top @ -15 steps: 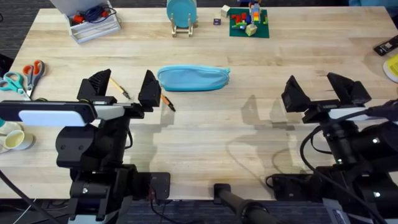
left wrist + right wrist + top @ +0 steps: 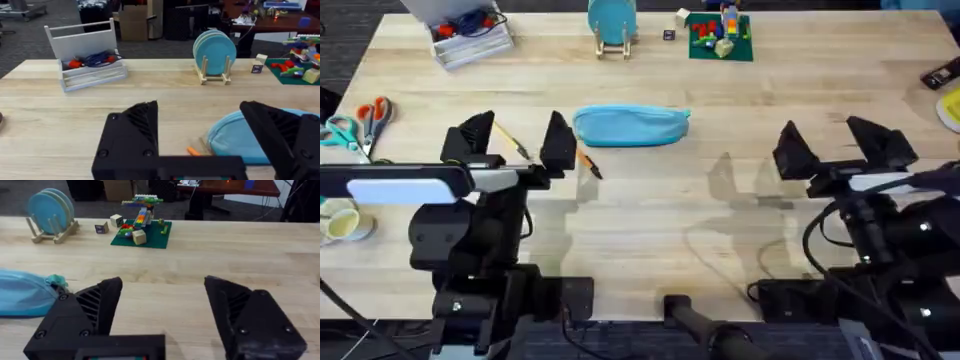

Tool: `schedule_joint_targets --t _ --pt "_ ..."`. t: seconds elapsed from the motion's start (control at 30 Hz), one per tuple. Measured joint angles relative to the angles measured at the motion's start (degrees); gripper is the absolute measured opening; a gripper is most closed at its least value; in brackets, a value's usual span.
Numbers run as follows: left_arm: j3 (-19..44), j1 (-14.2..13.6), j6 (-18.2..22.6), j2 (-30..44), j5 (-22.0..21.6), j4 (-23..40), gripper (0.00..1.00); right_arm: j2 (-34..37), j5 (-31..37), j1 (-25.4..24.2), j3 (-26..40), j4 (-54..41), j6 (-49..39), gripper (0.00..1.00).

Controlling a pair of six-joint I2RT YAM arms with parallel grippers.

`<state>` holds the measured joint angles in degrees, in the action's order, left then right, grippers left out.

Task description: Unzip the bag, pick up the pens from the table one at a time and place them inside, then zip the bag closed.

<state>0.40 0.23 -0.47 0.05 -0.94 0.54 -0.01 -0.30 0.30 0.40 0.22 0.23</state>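
Note:
The light blue bag [image 2: 630, 127] lies lengthwise on the table [image 2: 650, 210] just beyond the middle, its zipper pull at the right end. A yellowish-tan pen [image 2: 510, 141] lies between the fingers of my open left gripper [image 2: 515, 145], which hovers left of the bag. The orange pen [image 2: 588, 163] rests by the bag's lower left corner, beside the gripper's right finger. In the left wrist view the bag [image 2: 235, 137] and the orange pen [image 2: 194, 150] show between the fingers. My right gripper [image 2: 832, 148] stands open and holds nothing, to the right of the bag [image 2: 22, 297].
At the far edge stand a white bin with cables [image 2: 470, 35], a teal disc on a wooden stand [image 2: 612, 22] and a green baseplate with bricks [image 2: 720, 35]. Scissors [image 2: 360, 120] lie at the left edge. A yellow object [image 2: 950, 105] sits at the right edge.
My left gripper has not moved. The bag, the pens and the right arm have not moved.

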Motion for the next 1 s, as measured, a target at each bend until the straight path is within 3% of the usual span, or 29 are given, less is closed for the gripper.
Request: schedule_joint_targets --t 0.27,0.43,0.73,1.0 --pt "0.8 0.0 0.0 0.0 -0.4 -0.2 0.993 0.0 -0.6 0.0 0.0 9.1 0.4 0.996" --pt "6.3 0.0 0.0 0.0 -0.6 4.1 0.993 0.0 -0.7 0.0 0.2 9.8 2.8 0.996" --pt "22.1 0.0 0.6 10.5 -0.8 11.6 0.992 0.0 -0.7 0.0 9.5 3.9 4.1 0.996" --pt "40.9 0.0 0.9 25.5 -0.8 26.4 0.993 5.1 -0.7 0.0 22.0 -4.9 5.4 0.996"
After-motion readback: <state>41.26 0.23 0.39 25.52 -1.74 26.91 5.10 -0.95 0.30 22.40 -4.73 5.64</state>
